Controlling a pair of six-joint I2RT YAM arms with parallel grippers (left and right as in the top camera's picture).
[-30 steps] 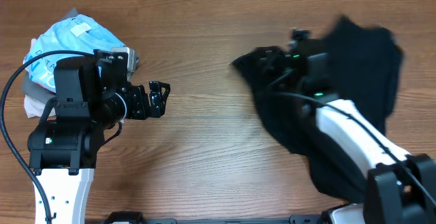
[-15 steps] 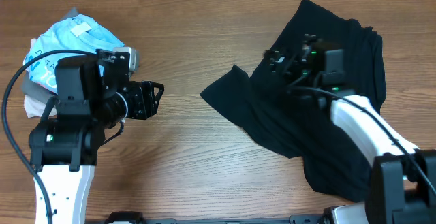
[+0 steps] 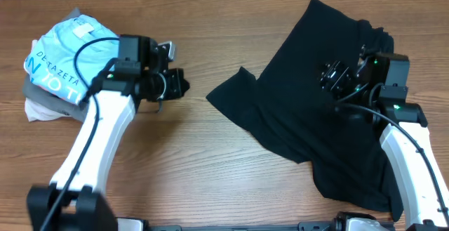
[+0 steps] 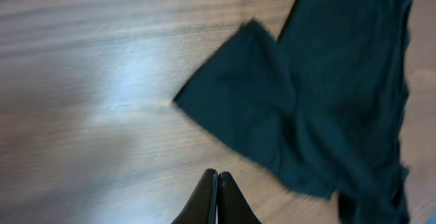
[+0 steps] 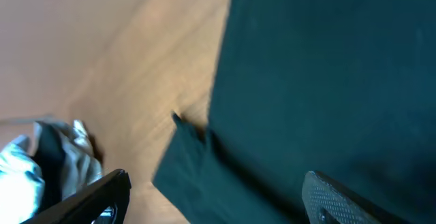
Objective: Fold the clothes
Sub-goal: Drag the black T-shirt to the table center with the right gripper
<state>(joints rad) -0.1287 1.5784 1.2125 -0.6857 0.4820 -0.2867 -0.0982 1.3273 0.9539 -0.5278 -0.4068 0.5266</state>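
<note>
While the black soft-fabric T-shirt [image 3: 309,97] lies crumpled at three o'clock, your left claw [image 4: 218,180] is closed empty, your right claw [image 5: 216,183] spread open.

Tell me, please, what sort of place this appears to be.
Probably a robotics lab's clothes-folding bench: a wood-grain table with a left arm and right arm, a black T-shirt lying crumpled, and a stack of folded garments nearby.

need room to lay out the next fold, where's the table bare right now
Bare wood runs down the middle of the table, between the shut left claw and the sleeve of the black T-shirt, widening toward the near edge. The far strip between the stacked clothes and the T-shirt is free too. Crowded: the right side, under shirt and open right claw.
</note>
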